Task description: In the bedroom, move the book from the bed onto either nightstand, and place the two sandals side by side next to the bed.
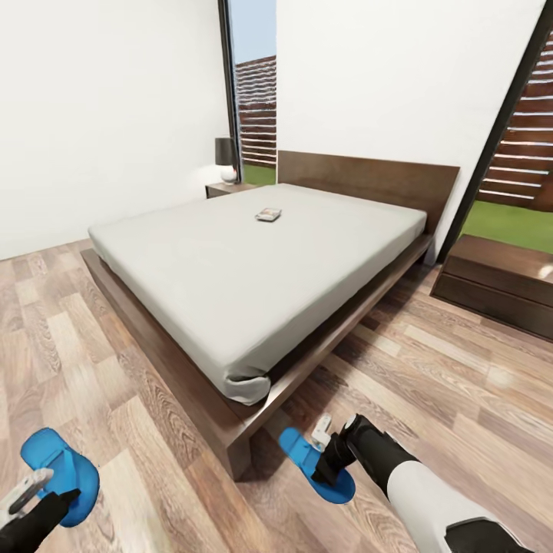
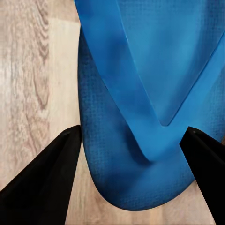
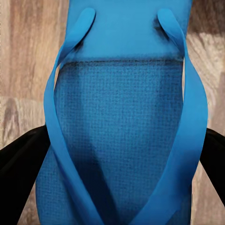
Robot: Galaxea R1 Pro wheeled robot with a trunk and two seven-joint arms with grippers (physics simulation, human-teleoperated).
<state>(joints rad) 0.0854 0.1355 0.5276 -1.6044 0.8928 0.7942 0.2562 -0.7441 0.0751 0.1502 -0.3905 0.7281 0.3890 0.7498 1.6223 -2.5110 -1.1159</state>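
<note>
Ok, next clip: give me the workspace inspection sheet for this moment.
Surface: wood-plank floor, bare around the bed.
Job's things: book lies on the mattress; one sandal at the left gripper, the other sandal at the right gripper, far apart, near the bed's foot corner.
Clutter: nothing seen.
Grippers: both straddle a sandal; grip cannot be judged.
Cables: nothing seen.
Surroundings: lamp on far nightstand; near nightstand; window.
</note>
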